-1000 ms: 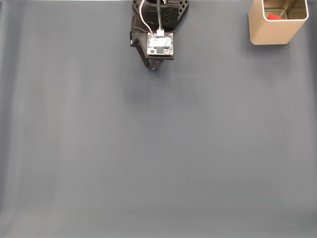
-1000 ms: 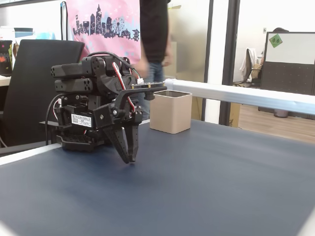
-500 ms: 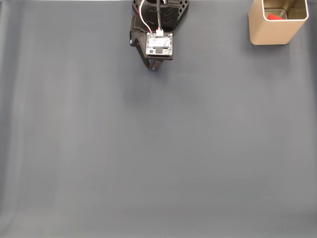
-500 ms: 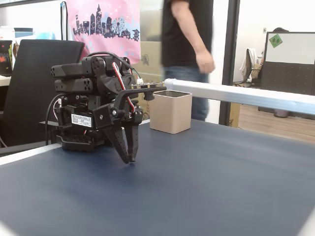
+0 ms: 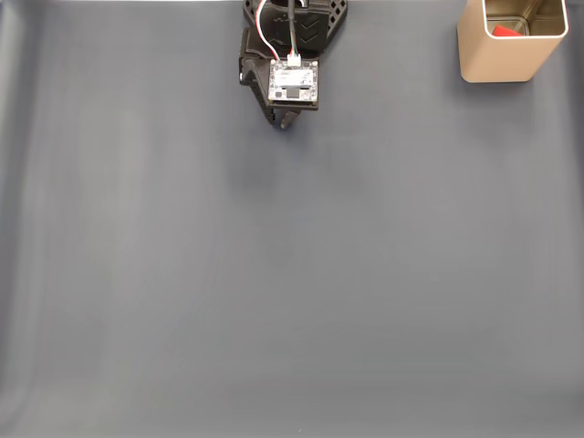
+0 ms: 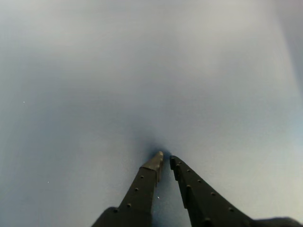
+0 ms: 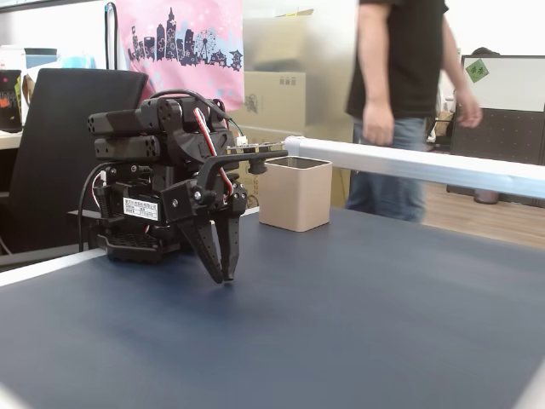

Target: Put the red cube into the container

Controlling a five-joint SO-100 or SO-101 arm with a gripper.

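The claw (image 6: 164, 160) sits low in the wrist view, its two dark fingers drawn almost together with just a sliver of a gap at the tips and nothing between them. Tips pointing down, just above the blue-grey worktop (image 6: 142, 71). In a fixed view from the side, the claw (image 7: 226, 278) hangs left of centre under the folded black arm (image 7: 166, 183), tips right at the worktop (image 7: 358, 324) surface. In the top-down fixed view the arm (image 5: 290, 64) is tucked at the upper middle edge. Well apart from it, in the upper right corner, stands the beige square container (image 5: 497, 55), and the red cube (image 5: 507, 30) is inside it. Further back in the side view, the container (image 7: 294, 194) stands beyond the arm, and a person (image 7: 400, 102) stands behind the worktop at upper right.
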